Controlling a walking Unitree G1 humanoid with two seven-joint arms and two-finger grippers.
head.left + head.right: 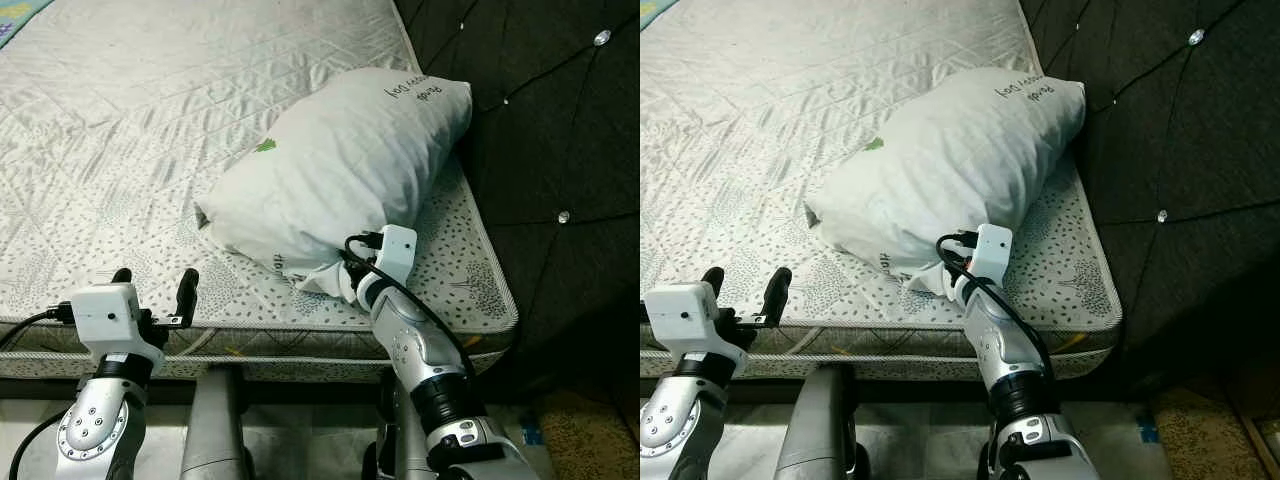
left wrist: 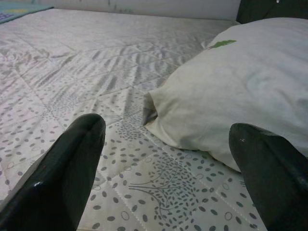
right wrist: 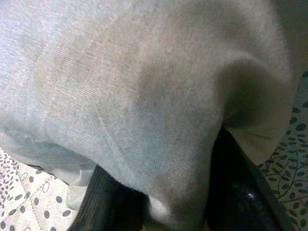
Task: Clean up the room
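A white pillow [image 1: 340,170] lies on the bare patterned mattress [image 1: 130,130], near its right end by the headboard. My right gripper [image 1: 336,280] is at the pillow's near corner, with the pillowcase fabric [image 3: 125,106] bunched between its black fingers [image 3: 103,202]; it is shut on that corner. My left gripper [image 1: 155,282] hovers over the mattress's front edge, left of the pillow and apart from it. Its two fingers [image 2: 72,159] stand wide open with nothing between them, pointing toward the pillow's left end [image 2: 231,96].
A dark tufted headboard [image 1: 560,130] with shiny studs rises to the right of the pillow. The mattress's front edge [image 1: 260,345] runs just ahead of my arms. A teal cloth [image 1: 15,20] peeks in at the far left corner. Floor [image 1: 590,430] shows at lower right.
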